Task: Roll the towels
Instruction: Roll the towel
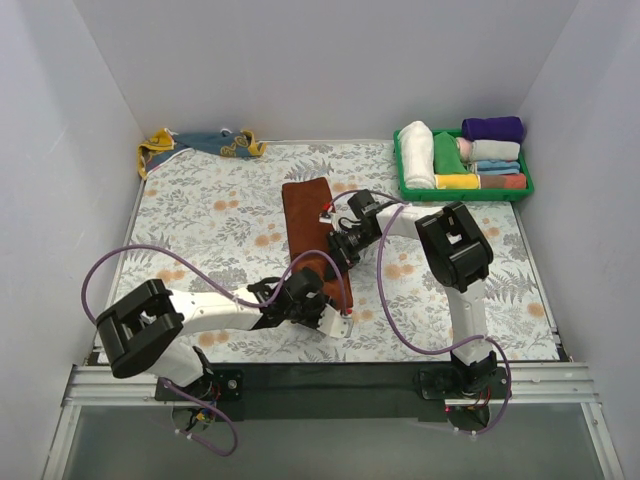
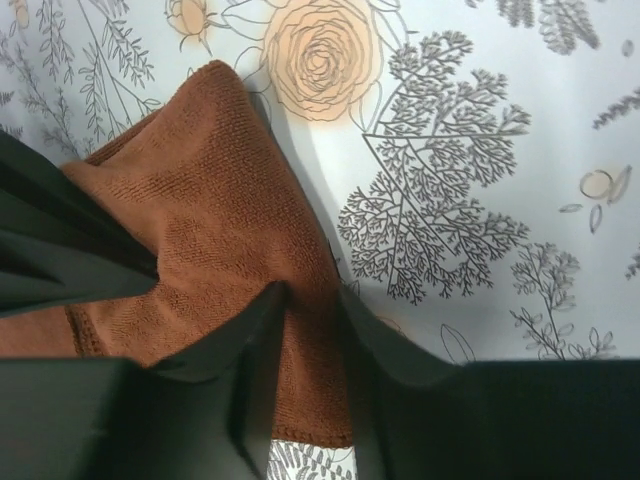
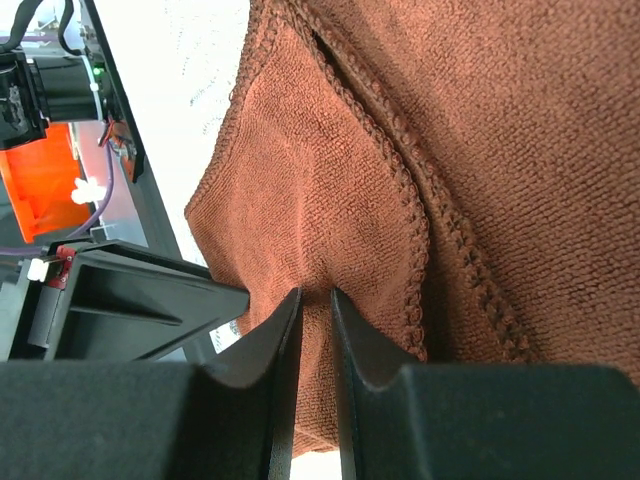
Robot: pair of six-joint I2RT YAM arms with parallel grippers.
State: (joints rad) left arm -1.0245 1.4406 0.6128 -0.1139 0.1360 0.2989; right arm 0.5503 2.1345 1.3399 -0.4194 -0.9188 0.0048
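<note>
The rust-brown towel (image 1: 308,212) lies as a long strip mid-table, running from the back toward the near edge. My left gripper (image 1: 335,300) (image 2: 310,295) is at its near end, both fingers pressed onto a raised fold of the cloth (image 2: 215,215). Just behind it my right gripper (image 1: 338,255) (image 3: 315,295) is shut, pinching a ridge of the same towel (image 3: 420,150) near a stitched hem. The two grippers nearly touch; the left one's black finger (image 3: 150,295) shows in the right wrist view. The mustard-yellow and blue-grey towel (image 1: 200,143) lies crumpled at the back left wall.
A green tray (image 1: 465,195) at the back right holds several rolled cloths, among them a white one (image 1: 417,155) and a purple one (image 1: 493,128). White walls close in the floral table cover (image 1: 200,230) on three sides. Purple cables loop off both arms.
</note>
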